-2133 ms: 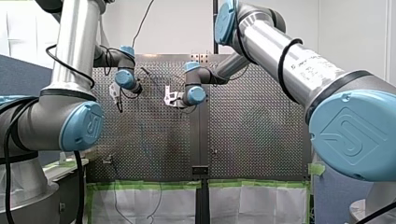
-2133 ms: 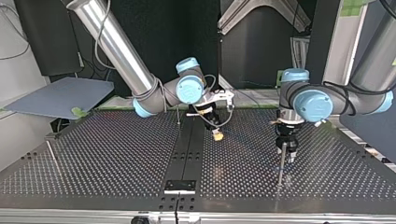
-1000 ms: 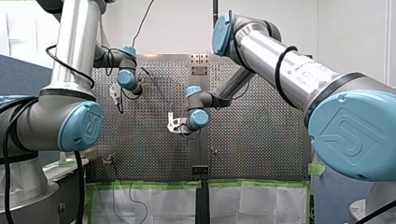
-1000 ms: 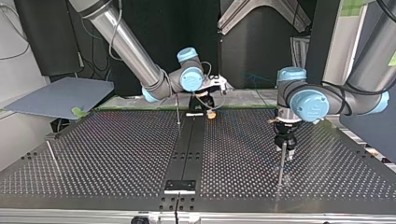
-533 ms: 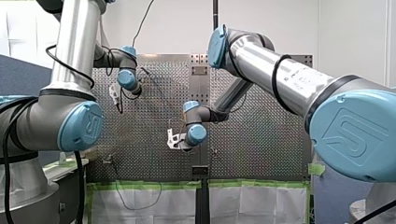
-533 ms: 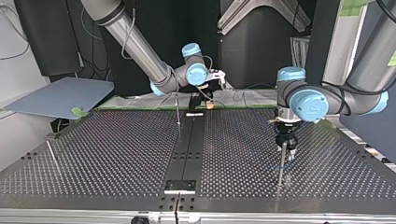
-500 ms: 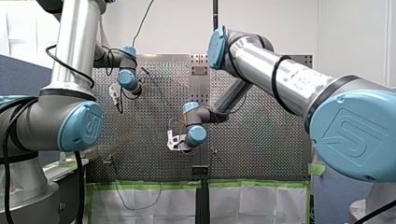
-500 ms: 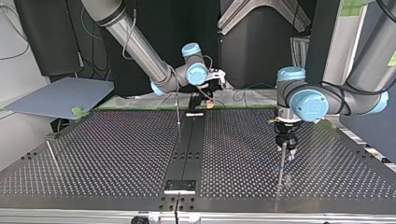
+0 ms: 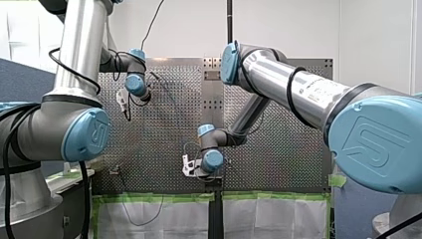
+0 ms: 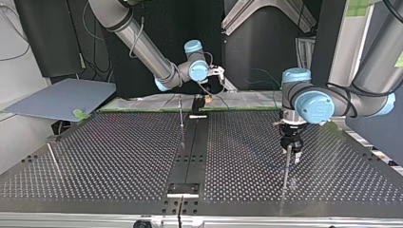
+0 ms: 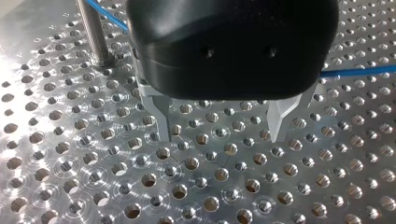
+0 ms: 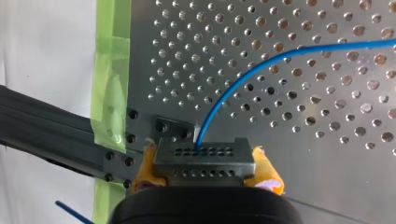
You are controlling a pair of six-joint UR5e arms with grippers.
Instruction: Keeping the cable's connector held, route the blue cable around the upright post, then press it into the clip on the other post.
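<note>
Right tool (image 12: 205,171) grips connector (image 12: 201,156); arm lettering (image 9: 321,90) blurred.

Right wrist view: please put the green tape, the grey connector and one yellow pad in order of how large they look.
1. green tape, the long strip along the plate's edge
2. connector
3. yellow pad, only partly showing

The connector is nearer the camera, so its true size against the tape is unsure.
</note>
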